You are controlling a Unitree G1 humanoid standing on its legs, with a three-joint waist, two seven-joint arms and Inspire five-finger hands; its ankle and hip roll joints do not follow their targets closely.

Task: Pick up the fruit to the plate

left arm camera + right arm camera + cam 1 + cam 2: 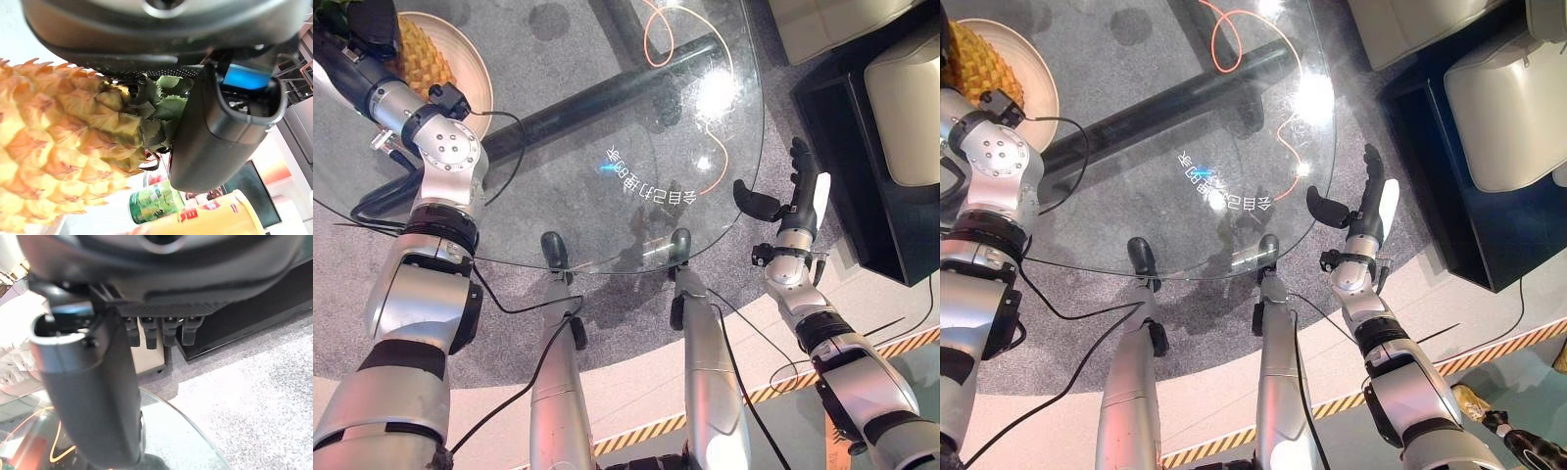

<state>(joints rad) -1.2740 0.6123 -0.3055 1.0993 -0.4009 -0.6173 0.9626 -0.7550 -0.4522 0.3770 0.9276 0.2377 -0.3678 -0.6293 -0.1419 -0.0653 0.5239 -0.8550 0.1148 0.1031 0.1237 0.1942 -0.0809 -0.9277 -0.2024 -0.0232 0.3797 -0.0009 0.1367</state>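
Note:
A yellow pineapple (421, 59) lies on a cream plate (481, 83) at the far left of the round glass table (636, 137). My left hand (360, 24) sits over its green leafy crown. In the left wrist view the pineapple (54, 147) presses against the palm, and the thumb (220, 132) wraps beside the leaves (164, 105). My right hand (798, 211) hovers off the table's right edge, open, fingers straight and holding nothing. The right wrist view shows its thumb (93, 396) over the glass rim.
An orange cable (656, 44) and a dark bar (607, 93) show through the glass. A black low cabinet (862, 166) with a beige cushion (906, 108) stands to the right. A green can (156, 203) and a yellow pack (215, 218) show past the left hand.

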